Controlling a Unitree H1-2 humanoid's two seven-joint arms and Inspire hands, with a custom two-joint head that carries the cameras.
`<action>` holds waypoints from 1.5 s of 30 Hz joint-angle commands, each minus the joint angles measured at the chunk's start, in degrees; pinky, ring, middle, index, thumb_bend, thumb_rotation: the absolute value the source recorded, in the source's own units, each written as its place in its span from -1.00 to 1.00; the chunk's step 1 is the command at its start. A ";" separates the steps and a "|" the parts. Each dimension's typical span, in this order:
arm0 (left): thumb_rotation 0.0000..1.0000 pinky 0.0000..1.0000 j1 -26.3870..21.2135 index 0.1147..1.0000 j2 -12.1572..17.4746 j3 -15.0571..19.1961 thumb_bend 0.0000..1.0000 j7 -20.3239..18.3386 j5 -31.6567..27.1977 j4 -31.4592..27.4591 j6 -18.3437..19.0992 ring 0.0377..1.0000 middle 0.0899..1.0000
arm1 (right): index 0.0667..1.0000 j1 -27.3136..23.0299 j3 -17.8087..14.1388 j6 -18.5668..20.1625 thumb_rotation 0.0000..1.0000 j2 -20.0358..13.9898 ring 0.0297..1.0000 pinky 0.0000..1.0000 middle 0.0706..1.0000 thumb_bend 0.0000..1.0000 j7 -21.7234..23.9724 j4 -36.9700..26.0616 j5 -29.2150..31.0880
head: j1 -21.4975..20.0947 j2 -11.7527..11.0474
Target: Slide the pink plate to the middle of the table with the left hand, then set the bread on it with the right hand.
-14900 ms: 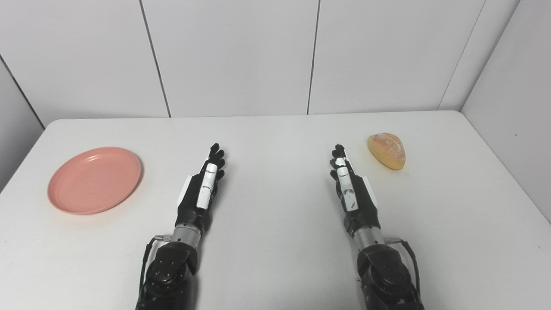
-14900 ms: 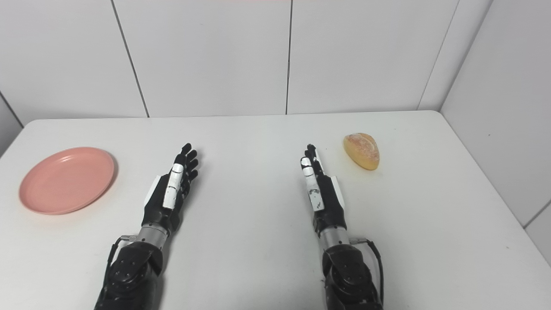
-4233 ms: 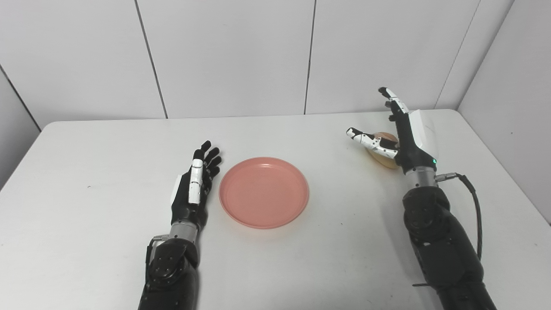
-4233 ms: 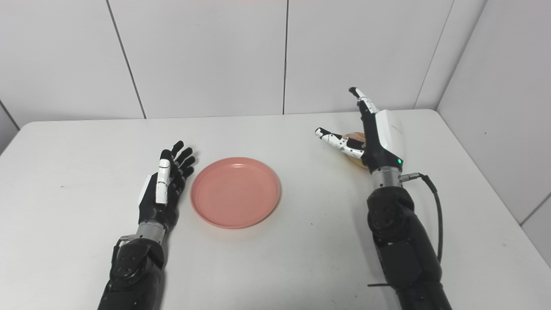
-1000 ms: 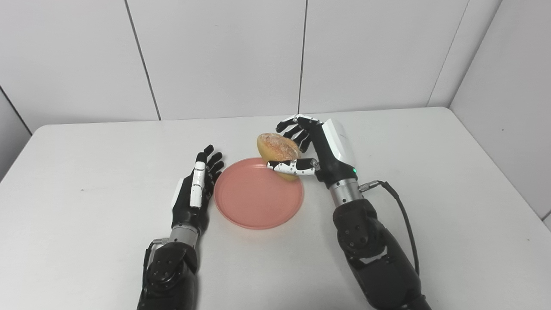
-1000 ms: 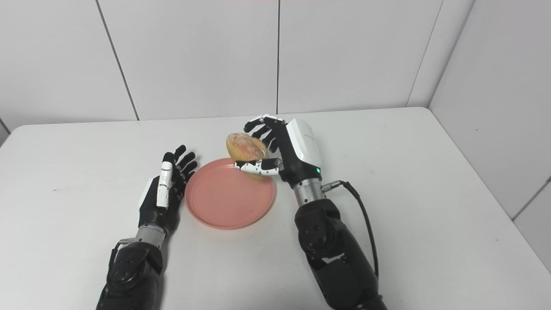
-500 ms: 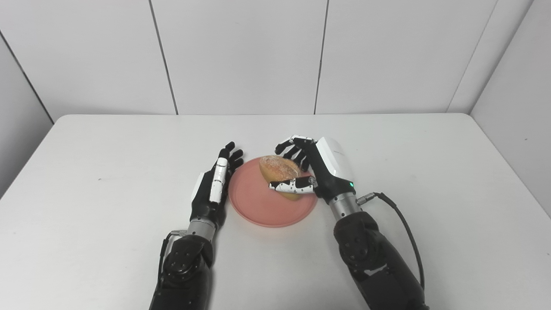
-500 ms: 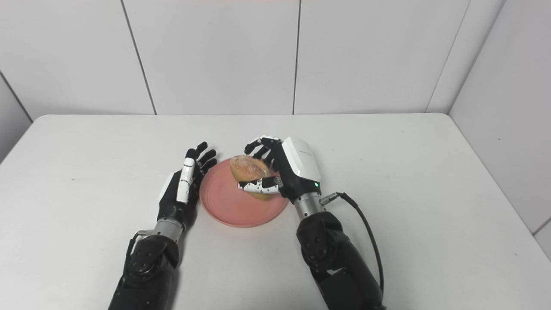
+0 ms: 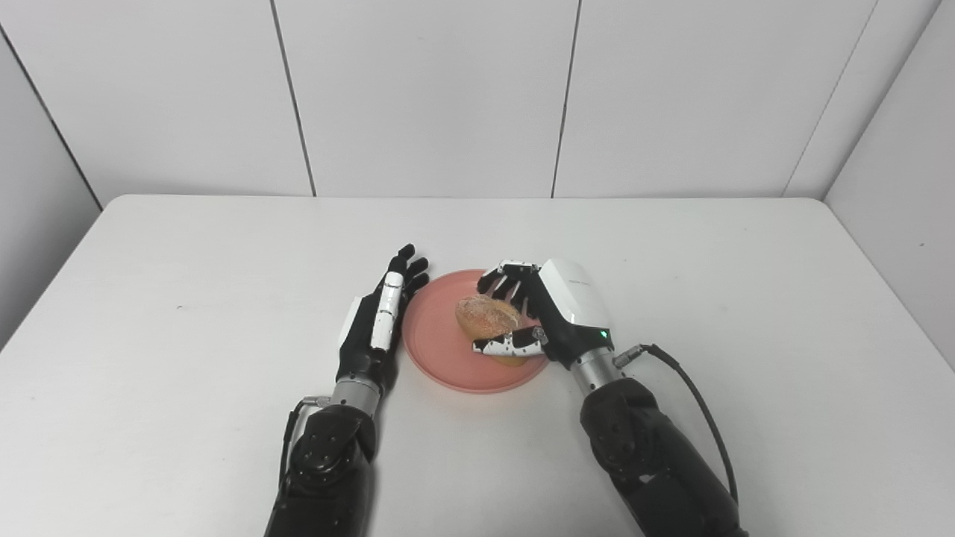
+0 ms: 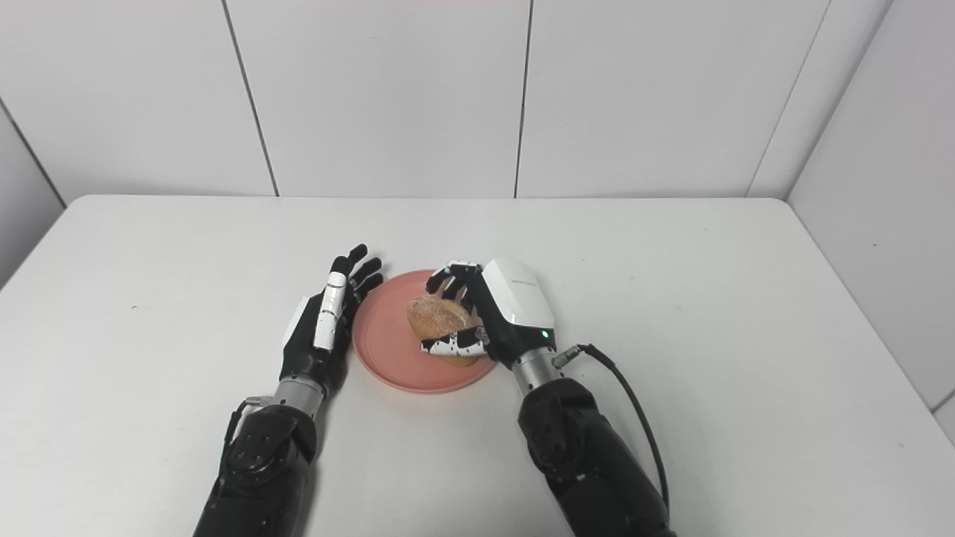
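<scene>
Two hands sit on either side of the pink plate (image 9: pixel 448 358), which lies on the white table (image 9: pixel 746 298) near its middle. The right hand (image 9: pixel 548 317) reaches over the plate's right half and is wrapped around the bread (image 9: pixel 489 317): its fingers (image 9: pixel 503 272) curl over the far side of the roll and its thumb presses along the near side, so the roll is clasped between them. The bread is low over the plate's inside, and whether its underside touches the plate cannot be told. The left hand (image 9: pixel 377 328) lies just to the left of the plate, edge-up with its fingers straight and slightly spread, holding nothing; its fingertips reach beside the plate's far-left rim, close to it or barely touching.
</scene>
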 commanded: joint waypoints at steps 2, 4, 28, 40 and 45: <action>1.00 0.87 -1.65 0.82 -0.75 -0.07 0.25 -0.08 0.14 -0.87 -2.07 0.84 0.81 | 0.02 -2.91 0.05 -3.55 -1.00 -0.08 -0.26 -0.41 -0.22 0.03 -1.94 -0.21 -0.47 | -0.02 0.02; 1.00 0.86 -1.66 0.82 -0.75 -0.06 0.24 -0.12 0.07 -0.96 -2.03 0.84 0.81 | 0.15 -2.95 0.06 -3.92 -1.00 -0.18 -0.07 -0.24 -0.11 0.06 -1.50 -0.05 -0.11 | -0.27 0.13; 1.00 0.90 -1.62 0.86 0.32 -0.33 0.26 -0.14 1.05 -0.59 -1.87 0.87 0.84 | 0.91 1.79 -1.81 -7.23 0.63 -2.10 0.83 0.69 0.91 0.33 0.74 -8.65 4.56 | -1.82 0.05; 1.00 0.97 -1.88 0.92 0.26 0.45 0.26 0.03 0.29 -0.31 -2.06 0.93 0.92 | 1.00 5.62 -9.48 -6.87 0.91 1.94 1.00 0.96 1.00 0.10 1.76 -10.42 17.41 | -2.09 0.14; 1.00 1.00 -1.87 0.95 0.54 0.17 0.27 0.38 1.37 -0.07 -3.06 0.98 0.95 | 1.00 6.52 -13.04 -3.03 1.00 2.90 1.00 1.00 1.00 0.16 4.88 -10.54 24.74 | -2.07 0.28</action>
